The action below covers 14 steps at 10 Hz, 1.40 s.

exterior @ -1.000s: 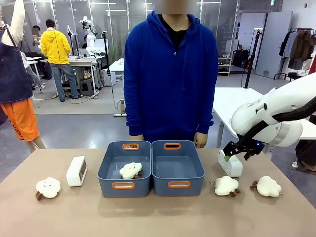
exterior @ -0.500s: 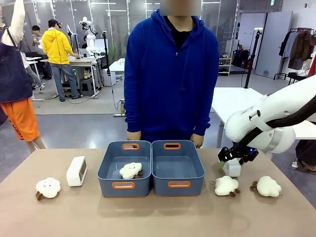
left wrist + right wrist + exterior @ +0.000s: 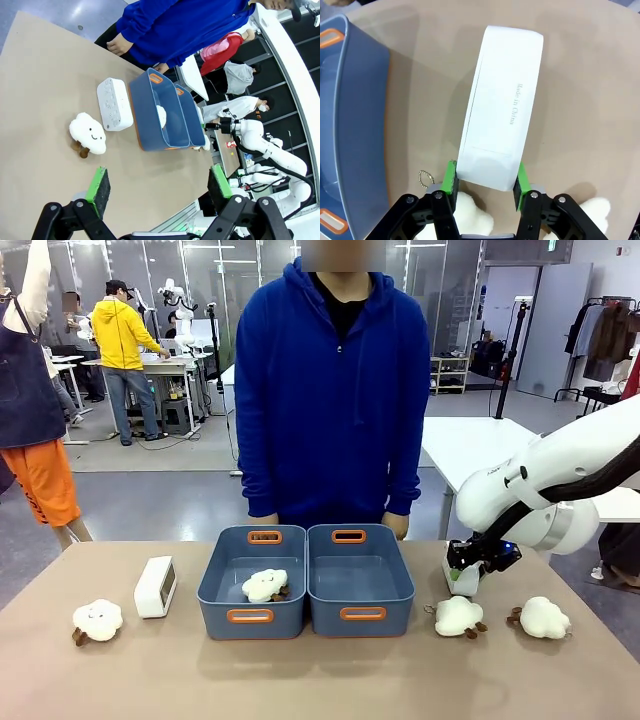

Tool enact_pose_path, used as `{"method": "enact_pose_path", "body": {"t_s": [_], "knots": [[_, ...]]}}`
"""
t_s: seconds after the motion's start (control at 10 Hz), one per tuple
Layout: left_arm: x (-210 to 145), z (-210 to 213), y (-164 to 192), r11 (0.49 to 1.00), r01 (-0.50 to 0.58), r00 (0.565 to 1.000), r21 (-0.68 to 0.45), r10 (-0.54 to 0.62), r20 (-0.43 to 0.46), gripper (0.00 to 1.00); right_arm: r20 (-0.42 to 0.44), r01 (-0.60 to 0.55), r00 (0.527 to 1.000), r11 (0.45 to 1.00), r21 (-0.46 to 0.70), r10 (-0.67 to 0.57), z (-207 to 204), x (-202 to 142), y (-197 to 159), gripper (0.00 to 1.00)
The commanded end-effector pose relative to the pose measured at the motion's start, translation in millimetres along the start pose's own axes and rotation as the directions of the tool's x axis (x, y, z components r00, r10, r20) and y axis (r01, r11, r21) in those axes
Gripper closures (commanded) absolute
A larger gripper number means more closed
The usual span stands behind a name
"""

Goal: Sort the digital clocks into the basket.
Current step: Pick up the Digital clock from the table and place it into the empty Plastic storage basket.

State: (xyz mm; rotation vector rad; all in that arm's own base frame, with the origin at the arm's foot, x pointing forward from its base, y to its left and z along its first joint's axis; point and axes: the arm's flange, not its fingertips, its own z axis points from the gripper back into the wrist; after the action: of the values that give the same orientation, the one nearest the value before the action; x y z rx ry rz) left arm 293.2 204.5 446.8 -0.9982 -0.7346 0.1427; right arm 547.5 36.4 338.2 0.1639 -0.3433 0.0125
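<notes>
Right of the bins, with the right hand (image 3: 485, 177) pinching one end of a digital clock (image 3: 502, 105) down at the tabletop (image 3: 580, 75), lift straight, clear the plush toy (image 3: 458, 616), cross the basket (image 3: 408, 585) rim before releasing; leave the left hand (image 3: 157, 187) spread.

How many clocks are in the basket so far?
None yet: the left basket holds just a plush sheep, the right basket nothing. In hand: the right gripper is shut on one white clock beside the baskets. Left: dropping it in, then fetching the other clock left of the baskets.
</notes>
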Motion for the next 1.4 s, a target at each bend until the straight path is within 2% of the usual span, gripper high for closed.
{"method": "enact_pose_path", "body": {"t_s": [0.0,0.1,0.2,0.3,0.4,0.6,1.0,1.1,1.3], "knots": [[3,-1,0,1.0,0.003,1.0,-0.024,-0.002,0.016,0.0,0.036,0.052,0.998,0.998,-0.021,-0.051,5,-4,2,1.0],[3,-1,0,1.0,0.003,1.0,-0.024,-0.002,0.016,0.0,0.052,0.054,0.997,0.998,-0.019,-0.053,11,-4,2,1.0],[3,-1,0,1.0,0.003,1.0,-0.024,-0.002,0.016,0.0,0.073,0.039,0.997,0.999,-0.002,-0.038,31,-3,2,0.91],[3,-1,0,1.0,0.003,1.0,-0.024,-0.002,0.016,0.0,0.103,-0.053,0.993,0.999,0.0,0.053,71,-4,2,0.91],[3,-1,0,1.0,0.003,1.0,-0.024,-0.002,0.016,0.0,0.088,-0.113,0.99,0.993,0.024,0.111,94,-5,2,0.91],[3,-1,0,1.0,0.003,1.0,-0.024,-0.002,0.016,0.0,0.019,-0.297,0.955,0.953,0.066,0.297,149,-14,4,0.91],[3,-1,0,1.0,0.003,1.0,-0.024,-0.002,0.016,0.0,0.041,-0.393,0.919,0.913,0.106,0.391,192,-37,12,0.91],[3,-1,0,1.0,0.003,1.0,-0.024,-0.002,0.016,0.0,0.019,-0.357,0.934,0.931,0.077,0.357,211,-46,-3,0.91],[3,-1,0,1.0,0.003,1.0,-0.024,-0.002,0.016,0.0,0.104,-0.157,0.984,0.981,0.116,0.145,271,-75,-99,0.91]]}}
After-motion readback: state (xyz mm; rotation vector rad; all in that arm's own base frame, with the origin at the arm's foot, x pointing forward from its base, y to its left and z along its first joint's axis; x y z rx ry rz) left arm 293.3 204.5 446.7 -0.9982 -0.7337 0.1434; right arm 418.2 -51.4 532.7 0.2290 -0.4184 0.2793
